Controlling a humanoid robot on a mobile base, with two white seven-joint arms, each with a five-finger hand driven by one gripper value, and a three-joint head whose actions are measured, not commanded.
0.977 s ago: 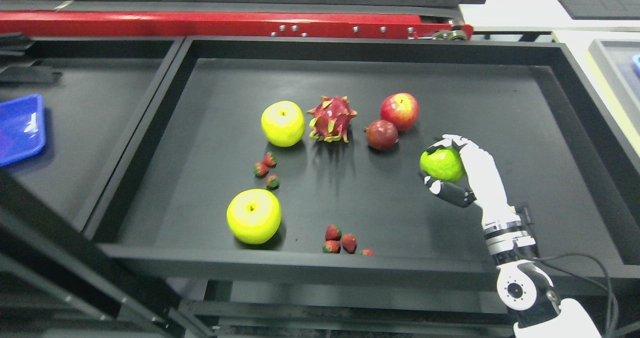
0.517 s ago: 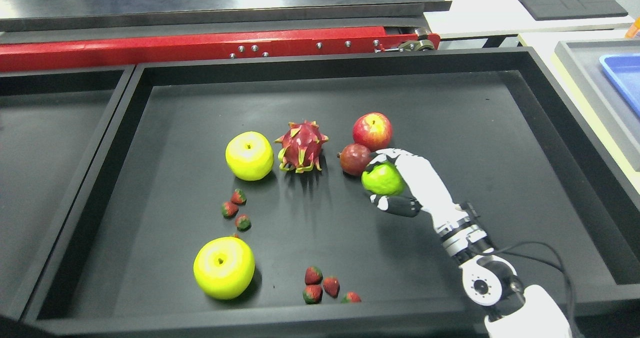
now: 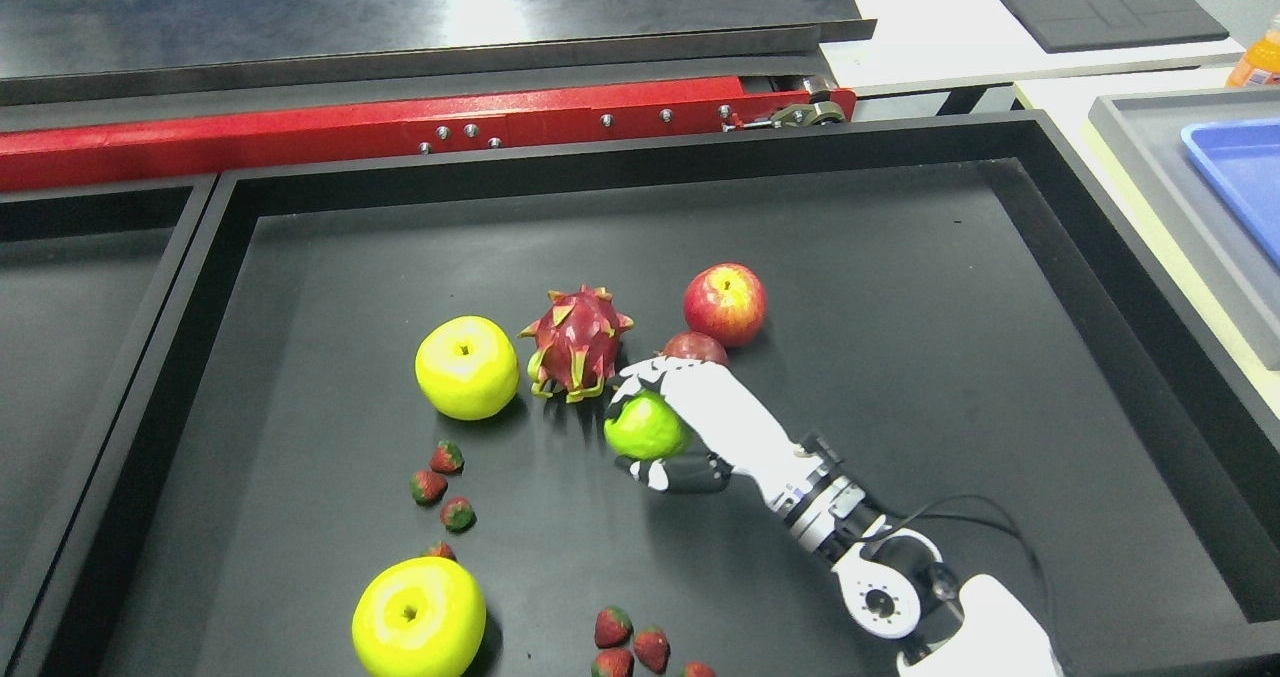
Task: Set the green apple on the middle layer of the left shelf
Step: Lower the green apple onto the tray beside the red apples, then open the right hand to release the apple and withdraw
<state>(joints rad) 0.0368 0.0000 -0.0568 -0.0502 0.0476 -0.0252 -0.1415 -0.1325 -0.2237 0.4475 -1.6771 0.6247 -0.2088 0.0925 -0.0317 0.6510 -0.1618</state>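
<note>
My right hand (image 3: 645,427) comes in from the lower right and is shut on a green apple (image 3: 645,429), with white fingers curled over its top and the thumb under it. It holds the apple over the middle of a big black tray (image 3: 900,257), just right of a dragon fruit (image 3: 577,342) and in front of a dark red fruit (image 3: 696,347). The left arm is out of view.
In the tray lie a red apple (image 3: 725,303), two yellow-green apples (image 3: 466,367) (image 3: 418,618) and several small strawberries (image 3: 440,477). A red rail (image 3: 300,142) runs behind the tray. A second black tray (image 3: 70,297) is at the left, a blue tray (image 3: 1245,172) at the right.
The camera has shifted, so the whole scene has slid. My right hand has carried the green apple leftward relative to the other fruit, from right of the red apple to beside the dragon fruit.
</note>
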